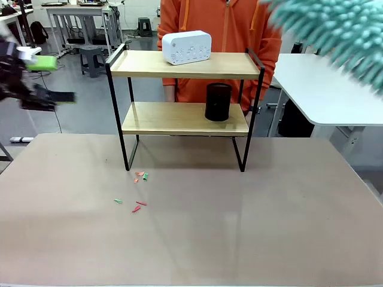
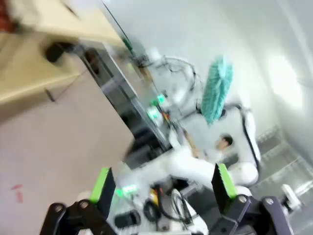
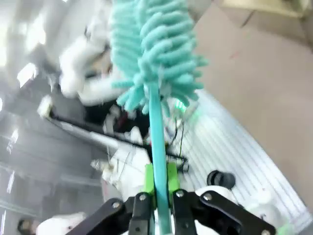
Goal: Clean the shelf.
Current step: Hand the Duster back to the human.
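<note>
The shelf [image 1: 143, 64] stands on the far half of the table [image 1: 251, 227], with a white box [image 1: 187, 47] on its upper board and a black cylinder [image 1: 218, 102] on the lower one. A person in orange [image 1: 245, 30] stands just behind it. In front of its left legs lie a few red and green scraps [image 1: 139, 190].

The left gripper [image 1: 52, 79] hangs well to the left of the shelf, off the table edge. In its wrist view the jaws are spread wide with nothing between the green pads [image 2: 102, 185]. The shelf [image 2: 58, 24] is far beyond them, up and to the left (blurred).

The right gripper [image 3: 159, 185] is clamped on the thin teal handle of a duster [image 3: 151, 49] – the fluffy head rises straight above the jaws. In the front view that head [image 1: 341, 30] sits high and to the right of the shelf, apart from it.
</note>
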`<state>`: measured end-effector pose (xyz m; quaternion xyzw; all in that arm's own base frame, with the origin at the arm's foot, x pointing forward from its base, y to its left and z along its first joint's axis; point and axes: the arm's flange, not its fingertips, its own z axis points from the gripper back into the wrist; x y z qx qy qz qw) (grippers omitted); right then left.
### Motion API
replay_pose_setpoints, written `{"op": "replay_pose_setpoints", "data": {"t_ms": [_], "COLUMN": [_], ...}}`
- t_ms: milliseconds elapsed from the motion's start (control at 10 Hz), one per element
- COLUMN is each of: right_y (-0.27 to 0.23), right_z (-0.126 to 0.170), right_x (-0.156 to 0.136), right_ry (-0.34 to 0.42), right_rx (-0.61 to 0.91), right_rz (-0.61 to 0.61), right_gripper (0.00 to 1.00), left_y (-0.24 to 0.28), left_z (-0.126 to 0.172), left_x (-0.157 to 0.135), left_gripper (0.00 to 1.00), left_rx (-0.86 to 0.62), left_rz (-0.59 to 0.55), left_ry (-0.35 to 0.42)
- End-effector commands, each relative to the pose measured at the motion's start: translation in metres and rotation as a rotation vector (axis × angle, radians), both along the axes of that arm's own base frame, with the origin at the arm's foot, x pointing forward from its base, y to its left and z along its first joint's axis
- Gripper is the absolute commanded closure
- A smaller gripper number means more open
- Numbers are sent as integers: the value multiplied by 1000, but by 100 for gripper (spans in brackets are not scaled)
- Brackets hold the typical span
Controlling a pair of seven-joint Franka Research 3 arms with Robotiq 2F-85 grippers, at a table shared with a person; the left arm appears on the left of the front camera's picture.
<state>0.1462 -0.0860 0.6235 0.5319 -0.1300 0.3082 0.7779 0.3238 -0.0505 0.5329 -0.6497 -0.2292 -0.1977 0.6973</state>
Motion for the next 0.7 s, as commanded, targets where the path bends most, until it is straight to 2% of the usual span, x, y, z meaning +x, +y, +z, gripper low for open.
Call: {"op": "replay_pose_setpoints", "data": {"t_ms": [0,100,200,300,400,500,600], "right_y": [41,56,52,61,70,64,86], "right_z": [-12,-25,-46,-12,-28,-33,-36], "right_x": [13,15,24,13,19,23,41], "right_ry": [31,63,86,42,76,152,176], "right_rx": [-75,-126,-227,-79,-146,-209,-282], "right_rz": [252,306,179,248,265,288,375], "right_gripper": [87,87,87,87,87,87,87], "left_y": [-39,-61,-39,-60,-60,-64,-73], "left_z": [-17,-29,-38,-13,-13,-31,-29], "left_x": [-6,-9,-5,-7,-7,-3,-8], "left_gripper": [0,0,0,0,0,0,0], "left_rx": [35,46,159,48,48,93,76], "left_rz": [-122,-133,-166,-149,-149,-172,-167], "left_ry": [14,56,183,30,30,97,70]}}
